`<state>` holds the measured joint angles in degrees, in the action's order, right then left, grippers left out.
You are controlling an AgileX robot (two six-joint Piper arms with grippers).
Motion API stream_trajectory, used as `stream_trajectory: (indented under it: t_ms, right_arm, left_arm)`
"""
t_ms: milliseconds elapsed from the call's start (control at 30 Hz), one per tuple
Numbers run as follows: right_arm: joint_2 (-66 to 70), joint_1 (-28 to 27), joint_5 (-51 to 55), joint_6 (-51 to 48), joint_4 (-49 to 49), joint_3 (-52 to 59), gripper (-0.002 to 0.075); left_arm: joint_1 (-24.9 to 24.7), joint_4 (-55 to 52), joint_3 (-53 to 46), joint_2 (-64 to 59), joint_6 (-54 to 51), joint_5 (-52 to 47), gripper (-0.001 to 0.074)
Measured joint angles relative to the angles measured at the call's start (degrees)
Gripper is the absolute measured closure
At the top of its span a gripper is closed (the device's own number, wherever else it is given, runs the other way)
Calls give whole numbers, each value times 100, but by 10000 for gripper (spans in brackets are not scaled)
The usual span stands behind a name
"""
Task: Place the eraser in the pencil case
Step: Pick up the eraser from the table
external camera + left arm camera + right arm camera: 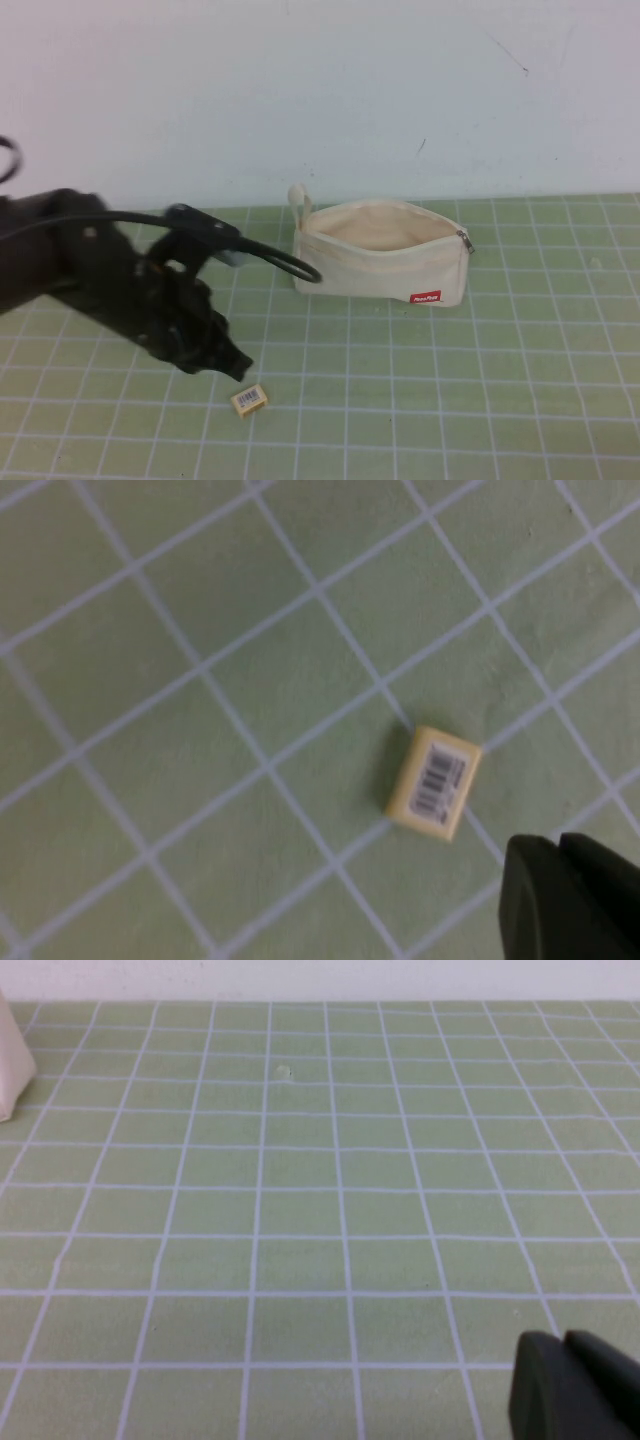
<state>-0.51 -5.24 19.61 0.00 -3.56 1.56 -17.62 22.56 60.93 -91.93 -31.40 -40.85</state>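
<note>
The eraser (249, 400), a tiny tan-yellow block with a barcode label, lies on the green grid mat near the front. It also shows in the left wrist view (433, 782). My left gripper (238, 366) hovers just above and left of it, shut and empty; its fingertips (530, 855) sit close beside the eraser, apart from it. The pencil case (380, 252), a cream-white pouch with a red label, lies farther back with its zip open. Its edge shows in the right wrist view (10, 1070). My right gripper (562, 1340) is shut and empty over bare mat, out of the high view.
The green grid mat (480, 380) covers the table up to a white wall (350, 90) behind the pouch. A black cable (285, 262) loops from the left arm toward the pouch's left end.
</note>
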Motion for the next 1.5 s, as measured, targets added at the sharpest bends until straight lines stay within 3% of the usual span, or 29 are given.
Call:
stream_trajectory:
  t_ms: [133, 367, 500, 733, 800, 933, 1167, 1333, 1500]
  right_arm:
    - [0, 0, 0, 0, 0, 0, 727]
    - [0, 0, 0, 0, 0, 0, 727]
    - [0, 0, 0, -34, 0, 0, 727]
    - [0, 0, 0, 0, 0, 0, 727]
    - [0, 0, 0, 0, 0, 0, 727]
    - [0, 0, 0, 0, 0, 0, 727]
    - [0, 0, 0, -34, 0, 0, 727]
    - [0, 0, 0, -34, 0, 0, 727]
    - [0, 0, 0, 0, 0, 0, 727]
  left_arm:
    - [-280, -270, 449, -735, -156, -70, 700]
    - [-689, -907, 1138, -1669, -245, -411, 406]
    - [-793, -1198, 1312, -1967, -232, -463, 356]
    - [-793, -1688, 1346, -2177, 191, -475, 357]
    - [-793, -1735, 1348, -2177, 265, -475, 395]
    - [-793, -1809, 1358, -2177, 329, -475, 550]
    - [-793, -1808, 1835, -2235, 628, -903, 545]
    - [-793, -1559, 2843, -2247, 734, -1465, 545]
    - [-793, -770, 3871, -2247, 767, -1307, 545]
